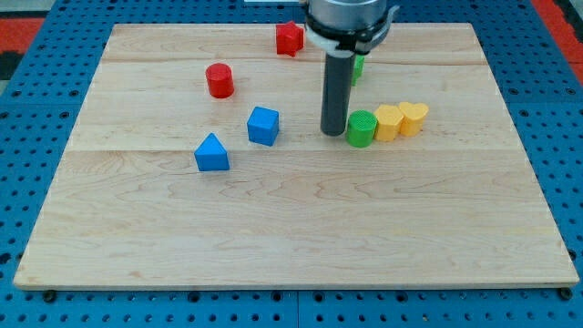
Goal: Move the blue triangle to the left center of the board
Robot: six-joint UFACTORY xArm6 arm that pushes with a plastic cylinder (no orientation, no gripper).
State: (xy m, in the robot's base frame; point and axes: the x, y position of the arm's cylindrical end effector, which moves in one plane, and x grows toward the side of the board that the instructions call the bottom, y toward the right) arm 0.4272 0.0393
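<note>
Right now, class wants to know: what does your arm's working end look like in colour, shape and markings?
A wide, dark, round housing with a pale silvery ring sits at the view's top. From it hangs a straight, dark grey cylindrical rod, smooth and unmarked, with no cables showing. My tip is its plain blunt lower end, just left of the green cylinder.

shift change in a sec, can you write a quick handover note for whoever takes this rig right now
My tip is down on the board, just to the view's left of the green cylinder and to the view's right of the blue cube.
The blue triangle sits left of centre, toward the view's bottom-left of the blue cube, apart from my tip.
Done: nothing visible; the triangle is not at the left edge.
Left: bring the tip round to the triangle's right side, past the blue cube, and push it to the left centre.
</note>
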